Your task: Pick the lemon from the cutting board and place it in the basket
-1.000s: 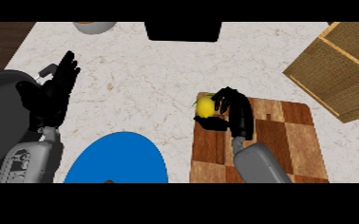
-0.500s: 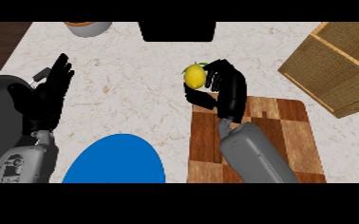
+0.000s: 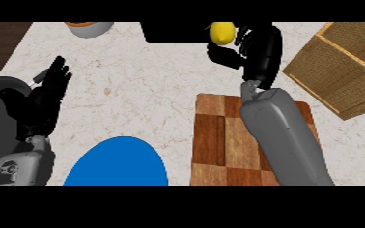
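My right hand (image 3: 258,53) holds the yellow lemon (image 3: 221,33) up high, fingers and thumb curled round it, well beyond the far end of the checkered wooden cutting board (image 3: 221,145). The lemon shows against a black object at the counter's back edge. The woven basket (image 3: 335,63) stands at the right, to the right of the hand. At the left edge my left hand (image 3: 43,96) rests open with its fingers pointing up.
A blue plate (image 3: 118,164) lies at the lower left. A grey bowl (image 3: 89,28) with something orange in it sits at the back left. A black object (image 3: 175,31) stands at the back middle.
My right hand has lifted the lemon off the cutting board and carried it away toward the back of the counter. The left hand has stayed where it was.
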